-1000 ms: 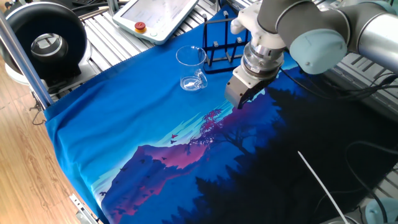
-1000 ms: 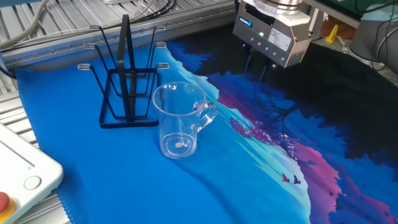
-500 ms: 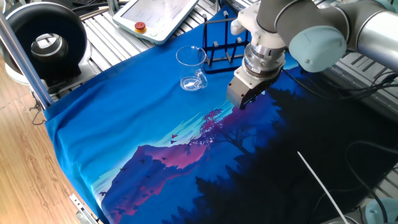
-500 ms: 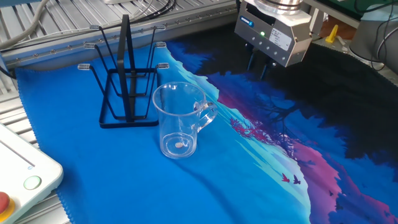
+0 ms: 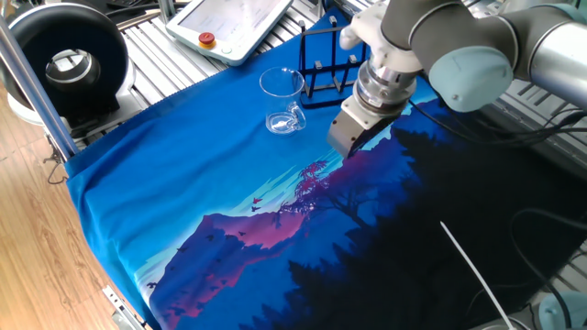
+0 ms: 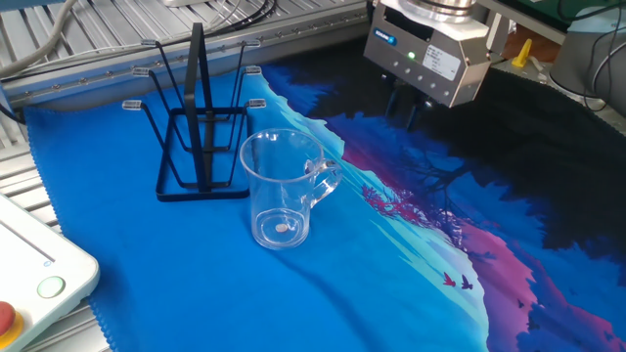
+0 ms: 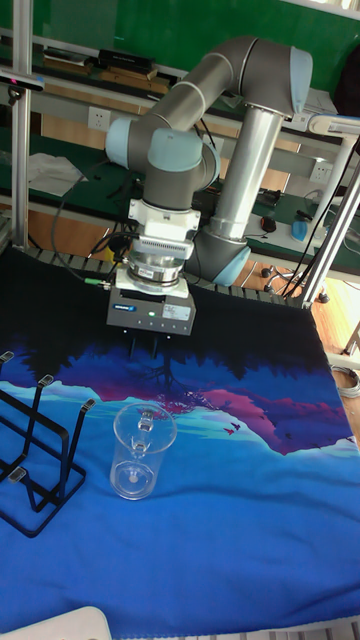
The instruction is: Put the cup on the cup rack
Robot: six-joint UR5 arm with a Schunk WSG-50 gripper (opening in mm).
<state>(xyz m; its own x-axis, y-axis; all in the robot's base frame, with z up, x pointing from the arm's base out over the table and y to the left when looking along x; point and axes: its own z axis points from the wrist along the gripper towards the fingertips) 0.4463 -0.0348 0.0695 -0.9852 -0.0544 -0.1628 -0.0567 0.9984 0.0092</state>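
The cup (image 5: 282, 105) (image 6: 284, 191) (image 7: 140, 450) is a clear glass mug standing upright on the blue printed cloth, handle toward the arm. The cup rack (image 5: 326, 78) (image 6: 201, 147) (image 7: 35, 450) is black wire with thin upright pegs and stands right behind the cup, apart from it. My gripper (image 5: 353, 154) (image 6: 401, 108) (image 7: 147, 352) hangs just above the cloth, a short way from the cup on its handle side. It is open, with nothing between its dark fingers.
A white pendant with a red button (image 5: 234, 23) (image 6: 29, 284) lies on the metal slats beyond the cloth. A black round device (image 5: 69, 64) sits at the far left corner. A white cable (image 5: 468, 266) crosses the dark part of the cloth.
My gripper has shifted slightly toward the cup. The cup and the rack have not moved.
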